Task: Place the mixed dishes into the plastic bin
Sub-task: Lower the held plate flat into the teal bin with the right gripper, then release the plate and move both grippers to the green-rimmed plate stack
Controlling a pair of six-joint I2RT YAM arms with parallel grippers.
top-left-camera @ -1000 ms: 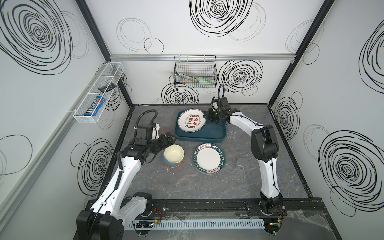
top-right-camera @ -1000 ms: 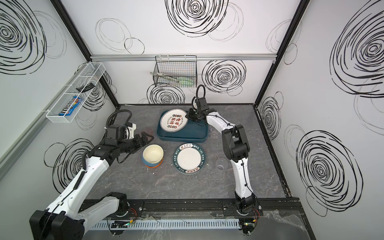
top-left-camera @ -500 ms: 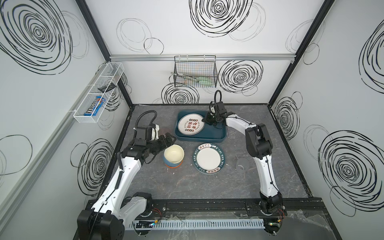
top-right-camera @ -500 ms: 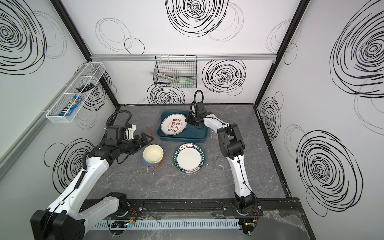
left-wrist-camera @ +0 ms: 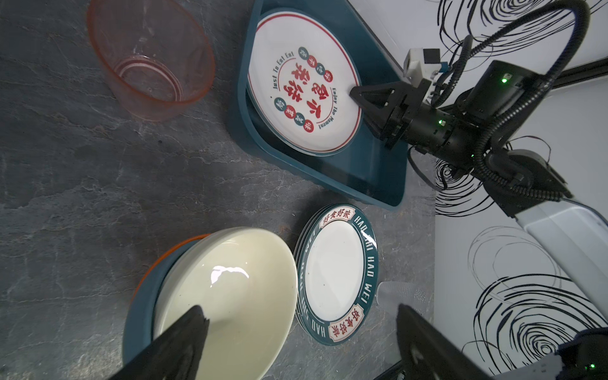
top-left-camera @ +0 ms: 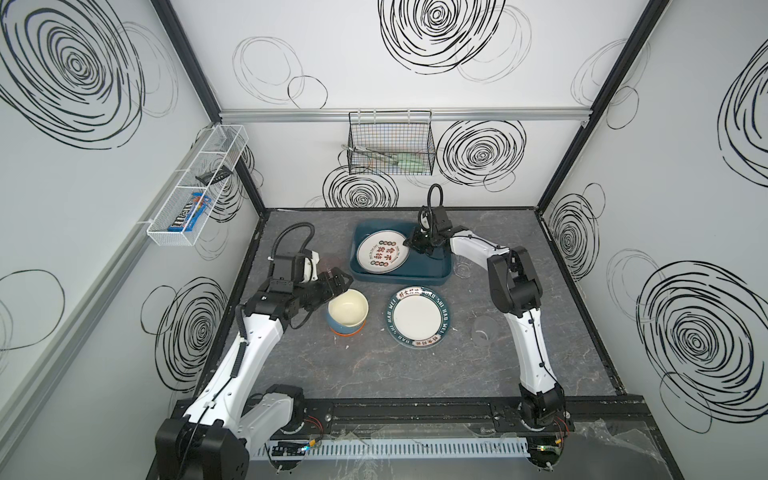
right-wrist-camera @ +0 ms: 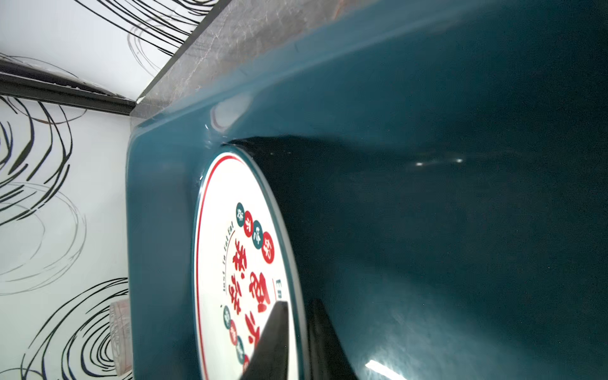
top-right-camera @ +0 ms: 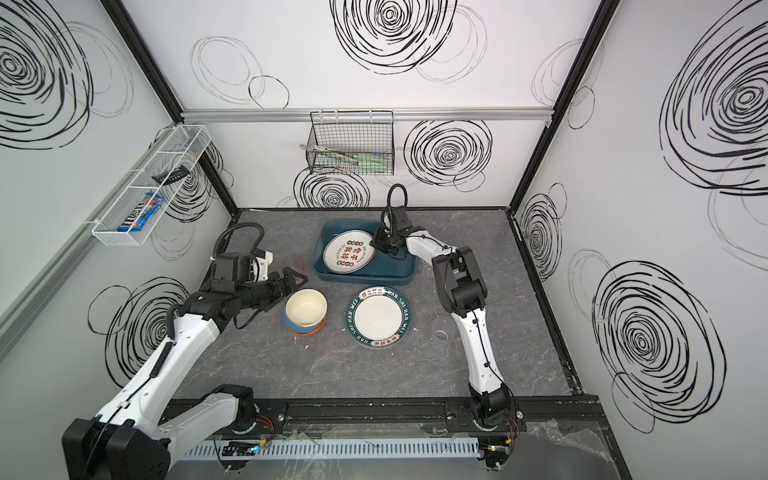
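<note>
While the plastic bin (top-left-camera: 436, 271) sits at the back of the table (top-left-camera: 415, 374), a printed plate (top-left-camera: 380, 253) lies in its left half. The right gripper (top-left-camera: 410, 246) has its fingers (right-wrist-camera: 273, 332) straddling the plate's rim, narrowly parted; whether they pinch it is unclear. The left gripper (top-left-camera: 341, 280) gapes wide and empty, just beside the nested bowls (top-left-camera: 348, 318).

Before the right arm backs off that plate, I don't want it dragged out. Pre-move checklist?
1. The printed plate is inside the bin: ok.
2. That plate lies flat: cannot tell.
3. The right gripper is clear of its rim: not ok, fingers straddle it.
4. The left gripper is open at the bowls: ok.
5. The bowls are nested, upright: ok.
6. Bare floor left in the bin: ok.
</note>
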